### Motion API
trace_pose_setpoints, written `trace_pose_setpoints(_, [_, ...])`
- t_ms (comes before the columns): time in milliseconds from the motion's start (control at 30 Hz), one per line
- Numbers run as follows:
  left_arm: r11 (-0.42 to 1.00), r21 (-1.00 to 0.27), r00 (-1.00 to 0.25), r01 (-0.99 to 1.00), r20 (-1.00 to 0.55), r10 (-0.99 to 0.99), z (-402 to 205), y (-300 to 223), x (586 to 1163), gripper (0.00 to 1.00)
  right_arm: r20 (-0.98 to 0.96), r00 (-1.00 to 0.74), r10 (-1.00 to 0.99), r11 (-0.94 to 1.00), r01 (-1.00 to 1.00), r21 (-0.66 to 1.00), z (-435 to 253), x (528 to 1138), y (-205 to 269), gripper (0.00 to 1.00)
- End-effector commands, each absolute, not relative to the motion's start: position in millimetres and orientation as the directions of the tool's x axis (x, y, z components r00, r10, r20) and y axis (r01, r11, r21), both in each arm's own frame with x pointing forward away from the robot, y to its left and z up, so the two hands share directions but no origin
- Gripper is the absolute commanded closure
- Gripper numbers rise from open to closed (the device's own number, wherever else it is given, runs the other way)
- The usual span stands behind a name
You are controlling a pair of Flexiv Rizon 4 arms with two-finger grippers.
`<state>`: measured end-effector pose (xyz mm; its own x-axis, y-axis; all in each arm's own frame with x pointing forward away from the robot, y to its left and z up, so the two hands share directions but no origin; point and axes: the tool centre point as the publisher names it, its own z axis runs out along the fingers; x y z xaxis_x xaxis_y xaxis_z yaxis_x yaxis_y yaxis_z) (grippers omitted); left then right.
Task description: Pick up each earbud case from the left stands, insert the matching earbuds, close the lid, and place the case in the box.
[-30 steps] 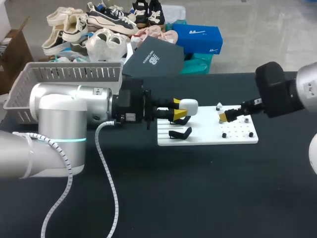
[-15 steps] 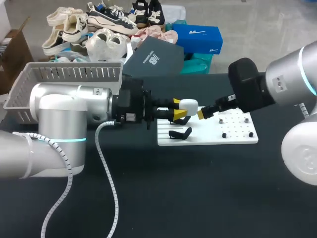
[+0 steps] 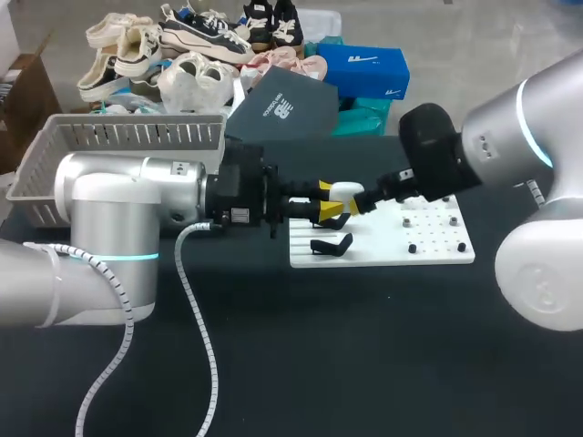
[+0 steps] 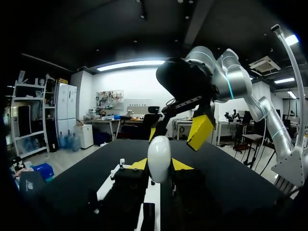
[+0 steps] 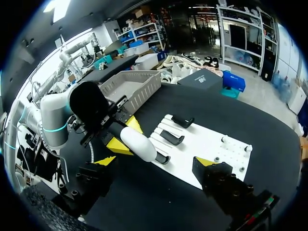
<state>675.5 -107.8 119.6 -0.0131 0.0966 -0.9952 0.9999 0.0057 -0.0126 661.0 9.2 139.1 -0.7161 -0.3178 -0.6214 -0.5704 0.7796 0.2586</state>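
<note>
While my left tool point(image 3: 328, 201) grips the white earbud case point(image 3: 347, 193) above the left stands of the white board point(image 3: 437, 250), long axis pointing right, my right tool point(image 3: 360, 202) hangs open just right of it, facing its free end.

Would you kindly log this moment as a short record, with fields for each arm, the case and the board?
left gripper: shut on the earbud case, held near the stands
right gripper: fingers open, tips close beside the case
case lid: looks closed
white board: lies on the black table
black stands: on the board's left part
grey basket: at the table's far left, behind the left arm
</note>
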Motion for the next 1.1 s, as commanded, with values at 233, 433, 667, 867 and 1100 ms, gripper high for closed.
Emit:
trace_pose_setpoints(233, [0.008, -0.011, -0.012, 1.000, -0.995, 0.094, 118.7, -108.5, 675.6, 1.00, -0.611, -0.728, -0.311, 0.820, -0.530, 0.215, 134.4, 666.2, 12.3, 0.00])
trace_pose_setpoints(433, [0.008, -0.011, -0.012, 1.000, -0.995, 0.094, 118.7, -108.5, 675.6, 1.00, -0.607, -0.733, -0.307, 0.826, -0.522, 0.213, 132.7, 667.9, 11.8, 0.00])
trace_pose_setpoints(667, [0.008, -0.011, -0.012, 1.000, -0.995, 0.094, 118.7, -108.5, 675.6, 1.00, -0.605, -0.736, -0.302, 0.834, -0.512, 0.207, 131.5, 672.9, 10.7, 0.00])
trace_pose_setpoints(867, [0.008, -0.011, -0.012, 1.000, -0.995, 0.094, 118.7, -108.5, 675.6, 1.00, -0.604, -0.739, -0.298, 0.839, -0.505, 0.204, 130.3, 675.2, 9.8, 0.00])
trace_pose_setpoints(1100, [0.008, -0.011, -0.012, 1.000, -0.995, 0.094, 118.7, -108.5, 675.6, 1.00, -0.604, -0.741, -0.295, 0.842, -0.500, 0.202, 130.8, 677.1, 9.0, 0.00])
